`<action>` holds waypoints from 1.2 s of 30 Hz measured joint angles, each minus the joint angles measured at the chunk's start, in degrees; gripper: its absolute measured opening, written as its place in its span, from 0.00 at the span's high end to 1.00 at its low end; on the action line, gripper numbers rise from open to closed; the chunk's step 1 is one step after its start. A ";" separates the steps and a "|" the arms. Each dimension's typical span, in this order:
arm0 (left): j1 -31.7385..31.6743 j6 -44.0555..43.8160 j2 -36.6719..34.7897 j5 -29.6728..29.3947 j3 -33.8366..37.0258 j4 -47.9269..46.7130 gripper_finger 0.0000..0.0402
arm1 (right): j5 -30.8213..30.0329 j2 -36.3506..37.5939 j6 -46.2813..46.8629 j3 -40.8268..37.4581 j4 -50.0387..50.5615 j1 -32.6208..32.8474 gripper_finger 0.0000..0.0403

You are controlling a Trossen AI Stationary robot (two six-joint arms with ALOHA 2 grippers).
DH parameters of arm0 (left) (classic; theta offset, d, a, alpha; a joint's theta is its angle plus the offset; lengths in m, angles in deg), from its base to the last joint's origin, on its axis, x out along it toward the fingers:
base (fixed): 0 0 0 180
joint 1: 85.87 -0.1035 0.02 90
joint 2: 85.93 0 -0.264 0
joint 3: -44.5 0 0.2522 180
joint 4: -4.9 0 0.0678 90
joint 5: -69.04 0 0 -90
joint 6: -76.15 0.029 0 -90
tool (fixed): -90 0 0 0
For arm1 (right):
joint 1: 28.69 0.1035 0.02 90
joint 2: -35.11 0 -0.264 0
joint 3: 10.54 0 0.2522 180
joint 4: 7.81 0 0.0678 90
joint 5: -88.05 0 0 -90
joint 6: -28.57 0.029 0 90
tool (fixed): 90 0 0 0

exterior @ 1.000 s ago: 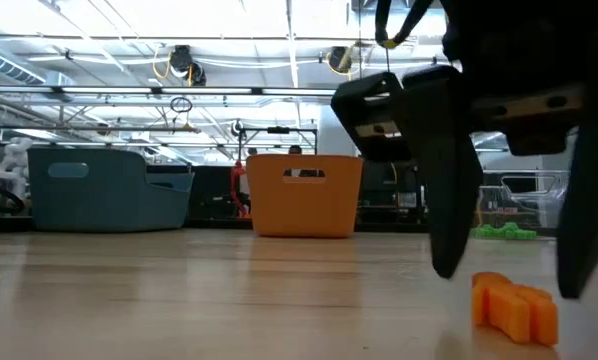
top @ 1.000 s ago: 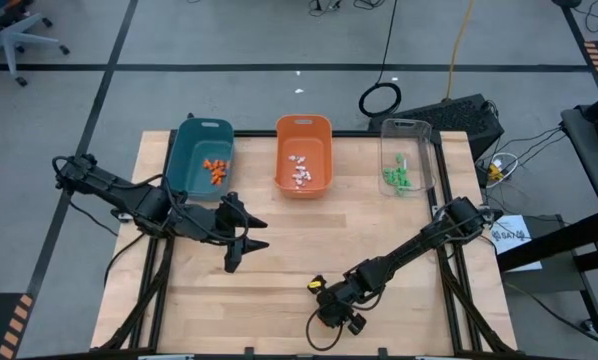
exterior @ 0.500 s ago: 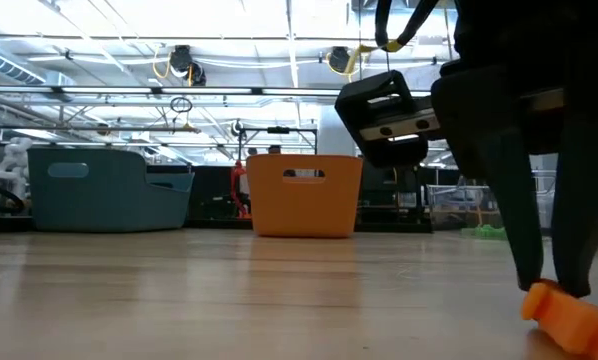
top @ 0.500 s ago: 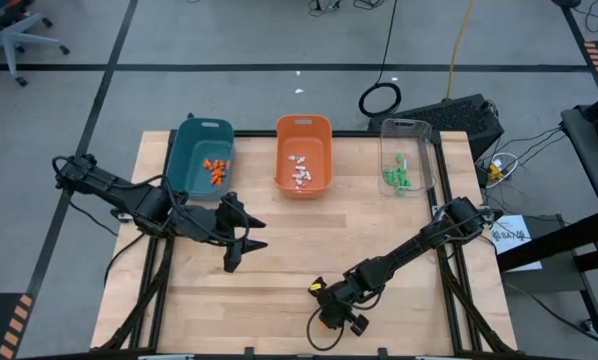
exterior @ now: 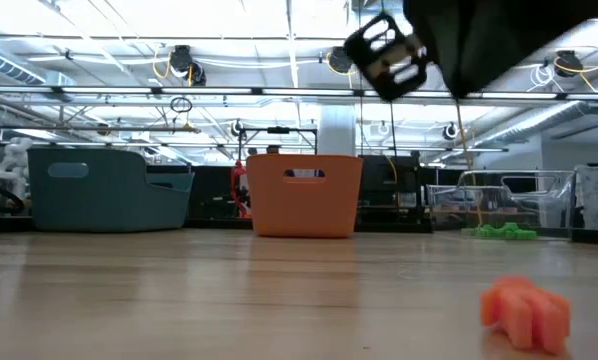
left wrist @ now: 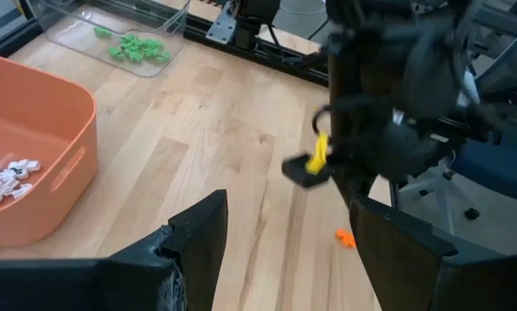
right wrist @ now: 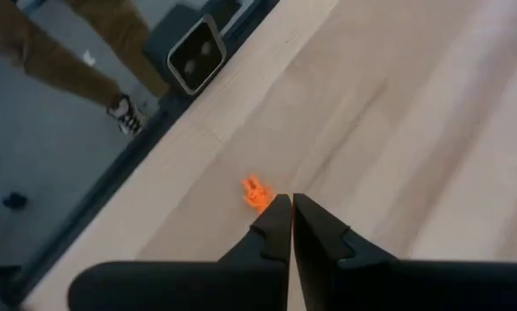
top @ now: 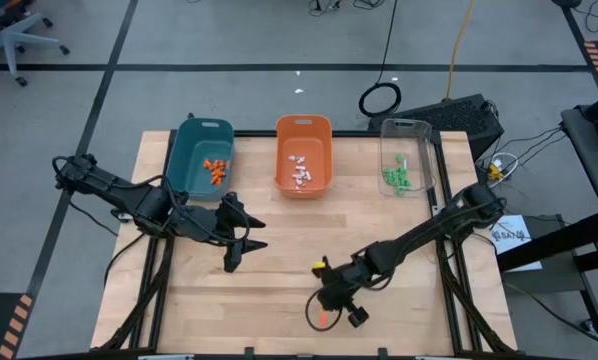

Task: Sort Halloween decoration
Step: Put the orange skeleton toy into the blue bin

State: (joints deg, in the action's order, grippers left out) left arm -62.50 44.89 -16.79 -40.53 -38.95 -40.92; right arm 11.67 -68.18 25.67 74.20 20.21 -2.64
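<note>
The right gripper (right wrist: pixel 291 216) hangs above the pale wooden bench (right wrist: pixel 414 112), its two dark fingers (right wrist: pixel 274 226) pressed together with nothing between them. A small orange trinket (right wrist: pixel 256 192) lies on the boards just beyond the fingertips, apart from them and close to the bench's edge. A small grey box with two dark round lenses (right wrist: pixel 194 53) sits at that edge. Beyond it, on the grey floor (right wrist: pixel 42 138), stands a person's leg in tan trousers (right wrist: pixel 42 43) and a dark shoe (right wrist: pixel 124 114).

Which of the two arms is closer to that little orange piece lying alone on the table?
The right. The right gripper hangs just above the orange trinket, empty; the left gripper waits well away, near the teal bin.
</note>
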 joint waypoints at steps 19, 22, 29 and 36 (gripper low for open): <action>-1.62 -1.46 0.00 -0.92 0.00 0.16 0.40 | 0.12 -3.53 -0.17 0.00 -0.49 0.54 0.78; -1.62 -1.44 0.00 -0.92 0.00 -0.20 0.40 | 0.14 -5.20 -1.78 -0.02 -1.54 1.11 0.70; -1.62 -1.42 0.00 -0.92 0.00 -1.91 0.40 | 0.39 -8.63 -4.94 -0.01 -5.22 3.24 0.60; -1.62 -1.44 0.00 -1.16 0.00 -1.91 0.40 | -0.11 -10.88 -6.40 0.00 -6.92 4.09 0.62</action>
State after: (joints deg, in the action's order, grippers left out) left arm -64.11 43.45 -16.79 -41.69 -38.95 -42.84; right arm 11.56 -79.06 19.27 74.20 13.29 1.45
